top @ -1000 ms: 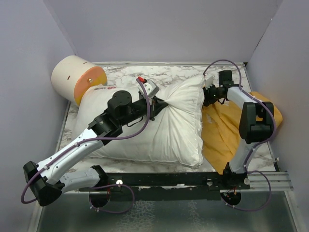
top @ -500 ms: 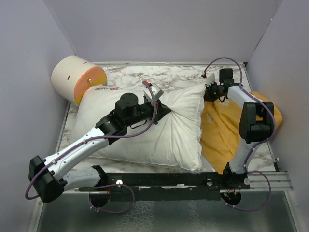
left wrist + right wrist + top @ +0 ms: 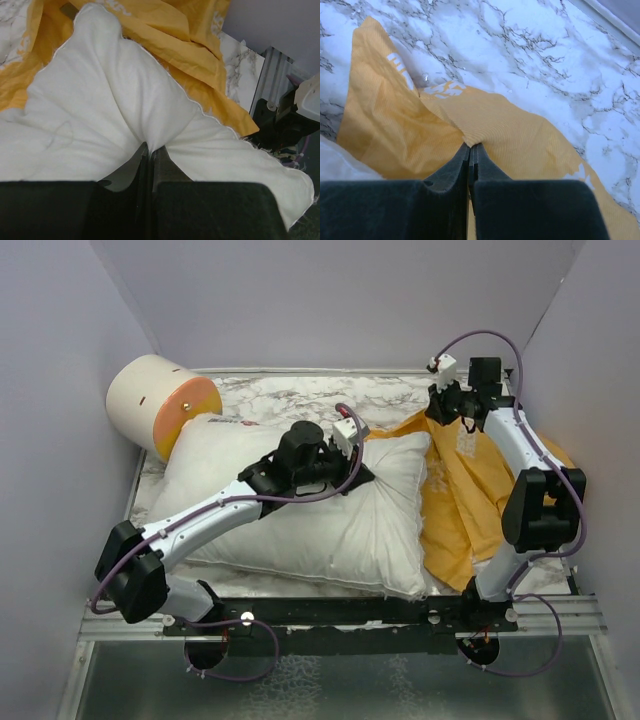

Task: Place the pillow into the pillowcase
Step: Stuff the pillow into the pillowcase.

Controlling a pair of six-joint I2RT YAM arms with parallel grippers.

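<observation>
The plump white pillow (image 3: 330, 530) lies across the middle of the table (image 3: 290, 392). The crumpled orange-yellow pillowcase (image 3: 470, 495) is bunched against its right end. The left gripper (image 3: 149, 148) pinches a fold of the pillow's top, and the right gripper (image 3: 469, 148) is clamped on the pillowcase's far edge.

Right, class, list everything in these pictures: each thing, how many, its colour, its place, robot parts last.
pillow: one, white, middle of the table
pillowcase: one, orange-yellow, crumpled at the pillow's right
cylinder: one, cream with an orange end, far left corner
table: one, white marbled, under everything
left gripper: one, black, shut on the pillow
right gripper: one, black, shut on the pillowcase
</observation>
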